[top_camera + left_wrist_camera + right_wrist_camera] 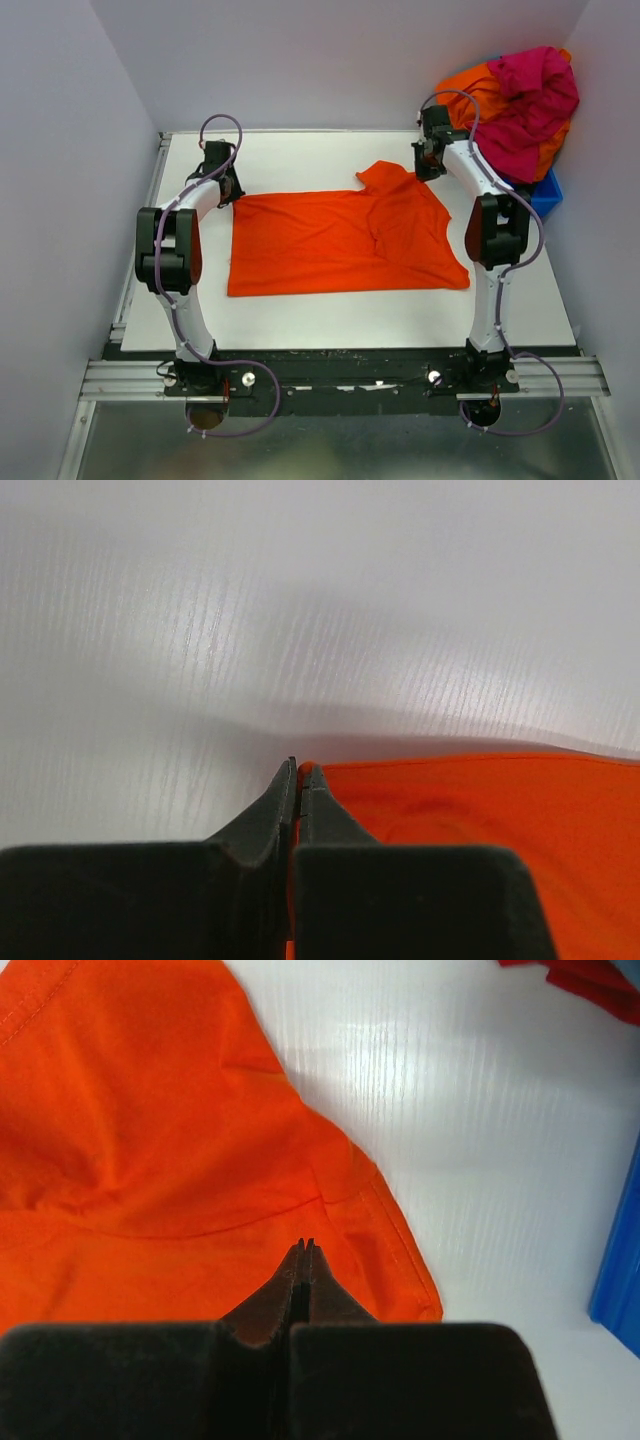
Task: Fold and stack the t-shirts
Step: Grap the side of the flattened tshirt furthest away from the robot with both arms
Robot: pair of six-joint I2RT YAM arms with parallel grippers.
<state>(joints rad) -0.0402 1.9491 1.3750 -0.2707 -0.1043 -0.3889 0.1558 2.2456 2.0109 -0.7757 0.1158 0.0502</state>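
Note:
A bright orange t-shirt (330, 245) lies spread flat on the white table (300, 310), one sleeve (385, 178) sticking out toward the back. My left gripper (228, 192) sits at the shirt's far left corner. In the left wrist view its jaws (299, 767) are shut, with a sliver of the orange t-shirt (500, 810) pinched between them. My right gripper (428, 168) is by the sleeve at the back right. In the right wrist view it (305, 1244) is shut just over the orange cloth (150, 1140), near the hemmed sleeve edge (400, 1240), with no cloth showing between its fingers.
A heap of magenta and orange t-shirts (520, 100) fills a blue bin (546, 195) at the back right, close to the right arm. The bin's edge (620, 1270) and a bit of red cloth (590, 980) show in the right wrist view. Grey walls enclose the table.

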